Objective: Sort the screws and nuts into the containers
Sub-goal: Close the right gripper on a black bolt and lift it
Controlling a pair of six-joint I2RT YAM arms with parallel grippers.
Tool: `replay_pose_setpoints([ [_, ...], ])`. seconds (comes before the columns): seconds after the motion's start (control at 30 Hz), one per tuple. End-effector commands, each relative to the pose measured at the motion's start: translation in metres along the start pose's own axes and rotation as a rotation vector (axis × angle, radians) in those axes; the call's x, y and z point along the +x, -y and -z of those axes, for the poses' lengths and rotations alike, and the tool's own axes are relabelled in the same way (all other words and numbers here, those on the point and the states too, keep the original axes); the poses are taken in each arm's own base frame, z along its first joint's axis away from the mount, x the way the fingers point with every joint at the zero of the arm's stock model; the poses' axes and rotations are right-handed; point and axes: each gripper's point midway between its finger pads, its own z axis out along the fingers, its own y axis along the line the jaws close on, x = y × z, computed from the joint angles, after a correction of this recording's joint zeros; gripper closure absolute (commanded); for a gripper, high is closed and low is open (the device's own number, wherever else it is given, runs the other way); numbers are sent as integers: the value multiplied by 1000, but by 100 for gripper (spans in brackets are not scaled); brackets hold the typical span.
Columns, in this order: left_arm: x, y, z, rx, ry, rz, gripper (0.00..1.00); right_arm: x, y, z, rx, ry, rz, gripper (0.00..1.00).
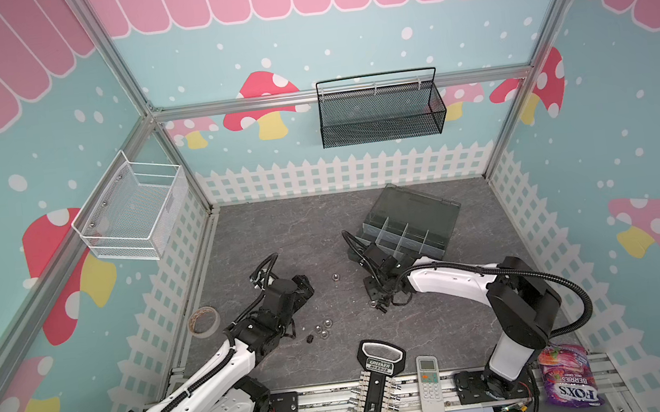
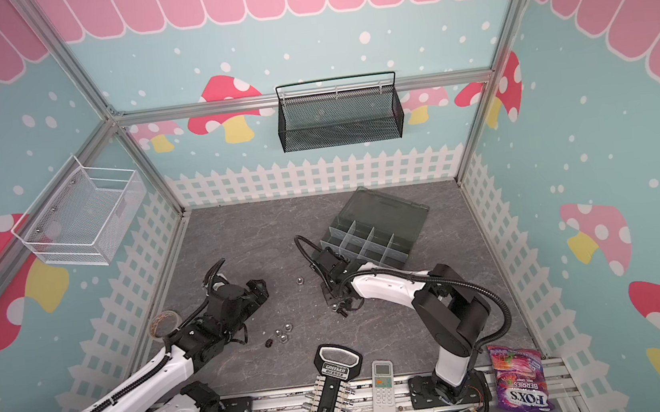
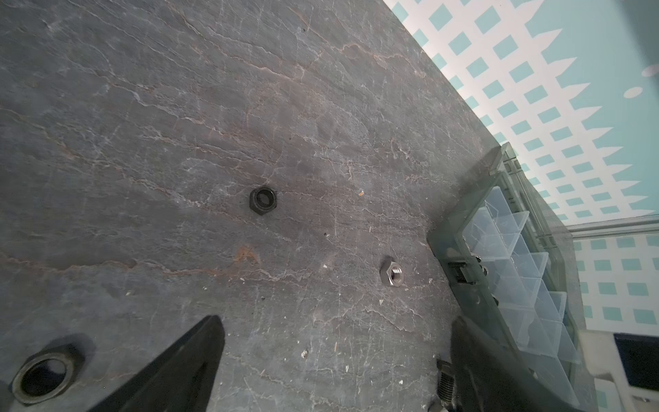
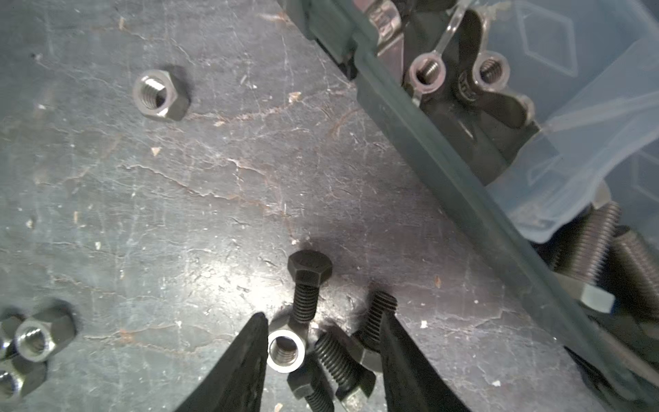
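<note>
Black screws (image 4: 306,285) and 1 silver nut (image 4: 286,351) are straddled by the right gripper's (image 4: 322,317) parted jaws; only 1 should be pinched.

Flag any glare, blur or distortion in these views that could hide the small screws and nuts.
Right wrist view: glare washes the grey slate-look tabletop beside the black hex-head bolt; the clustered silver nuts are soft. Left wrist view: even light, black hex nut sharp, the dark nut nearest the camera blurred. Both top views: wide-angle bending, loose nuts tiny.
</note>
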Motion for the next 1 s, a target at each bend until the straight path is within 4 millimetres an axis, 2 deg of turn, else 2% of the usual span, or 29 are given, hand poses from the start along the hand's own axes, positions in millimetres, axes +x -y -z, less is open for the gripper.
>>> replay_pose_setpoints([
  [0.0,-1,0,-1,1,4,27,0,2,-8,-1,-21,-17,-34,48],
  [0.53,-2,-3,-3,-6,2,30,0,22,-7,-32,2,-90,-43,65],
  [0.87,-1,-4,-3,-8,-3,30,0,27,-5,-47,27,-110,-36,75],
  [0.97,-1,-5,-4,-9,-4,30,0,27,-5,-50,33,-112,-32,83],
])
